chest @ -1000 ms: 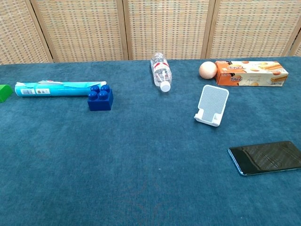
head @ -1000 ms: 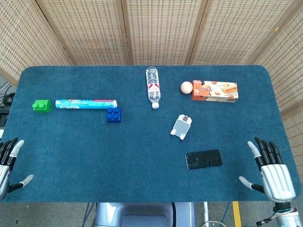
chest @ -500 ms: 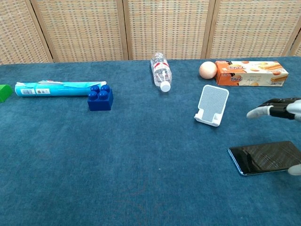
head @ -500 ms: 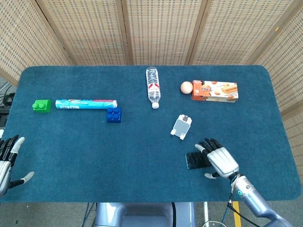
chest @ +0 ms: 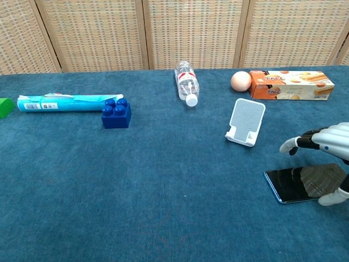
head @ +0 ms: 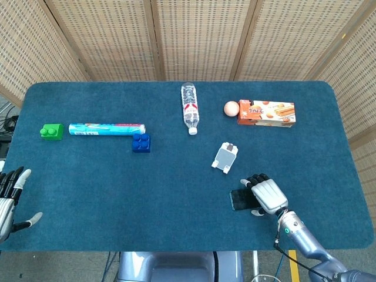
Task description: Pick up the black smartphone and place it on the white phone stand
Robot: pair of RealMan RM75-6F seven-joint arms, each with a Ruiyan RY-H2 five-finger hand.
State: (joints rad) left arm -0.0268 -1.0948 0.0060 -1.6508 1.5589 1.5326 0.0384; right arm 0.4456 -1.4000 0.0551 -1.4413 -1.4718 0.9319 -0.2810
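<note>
The black smartphone (head: pixel 239 199) (chest: pixel 292 185) lies flat on the blue table, right of centre near the front. My right hand (head: pixel 263 195) (chest: pixel 327 154) hovers over its right part with fingers spread, holding nothing. The white phone stand (head: pixel 225 157) (chest: pixel 246 122) stands upright just behind and left of the phone. My left hand (head: pixel 10 198) rests open at the table's front left edge, far from both.
A clear water bottle (head: pixel 189 108) lies at the back centre. An egg (head: pixel 231 108) and an orange biscuit box (head: pixel 267 113) sit back right. A light-blue wrapped roll, blue brick (head: pixel 141 143) and green brick (head: pixel 51 131) lie on the left.
My right hand has swept in from the front right edge to above the phone, then settled lower and slightly left over it. The left hand has barely shifted.
</note>
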